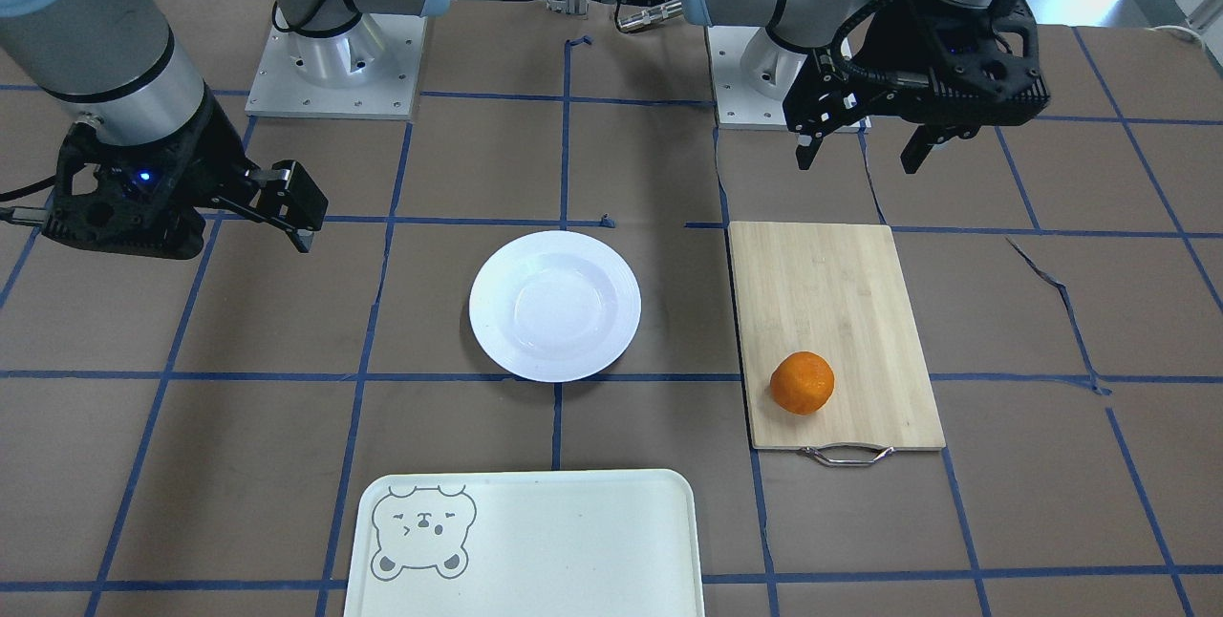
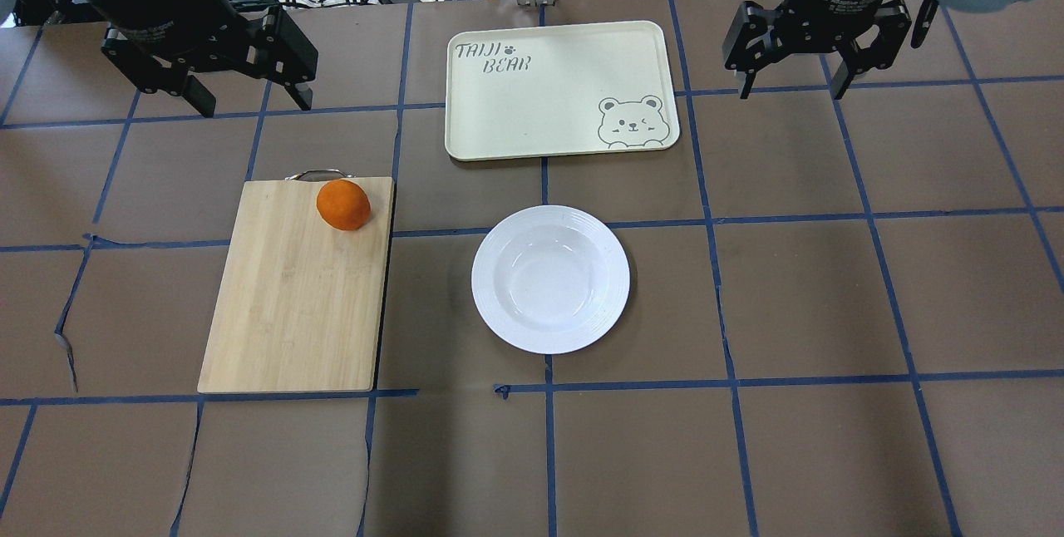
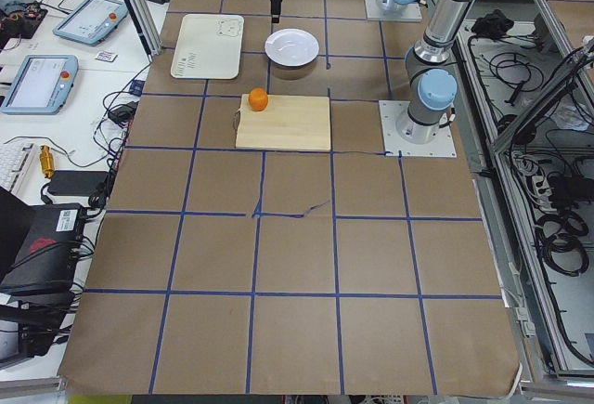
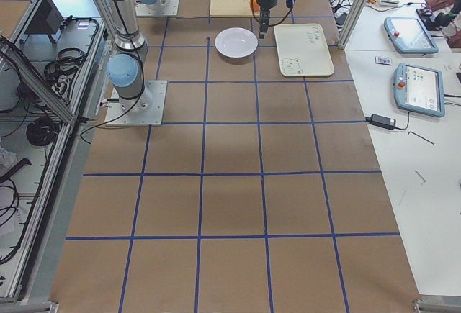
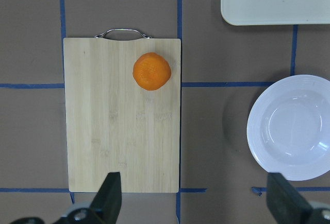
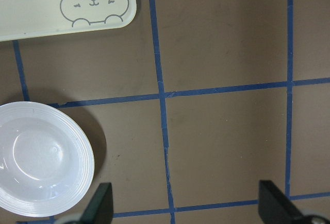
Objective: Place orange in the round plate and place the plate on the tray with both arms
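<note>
Overhead exterior: dimpled orange (image 2: 343, 204) sits on the bamboo board (image 2: 291, 304) near its handle edge; glossy ridged plate (image 2: 550, 217) and rounded cream tray (image 2: 532, 113) lie apart. Left end effector (image 2: 249, 96) and right end effector (image 2: 791, 86) hover, both spread apart, over the brown surface (image 2: 831, 288).

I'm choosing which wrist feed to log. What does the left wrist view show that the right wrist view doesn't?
Only the left wrist view: the orange on the bamboo cutting board, near its metal handle. Only the right wrist view: the bear-face drawing on the tray. Both: the empty round plate, part of the tray and the taped table; the left gripper and right gripper each show open.
</note>
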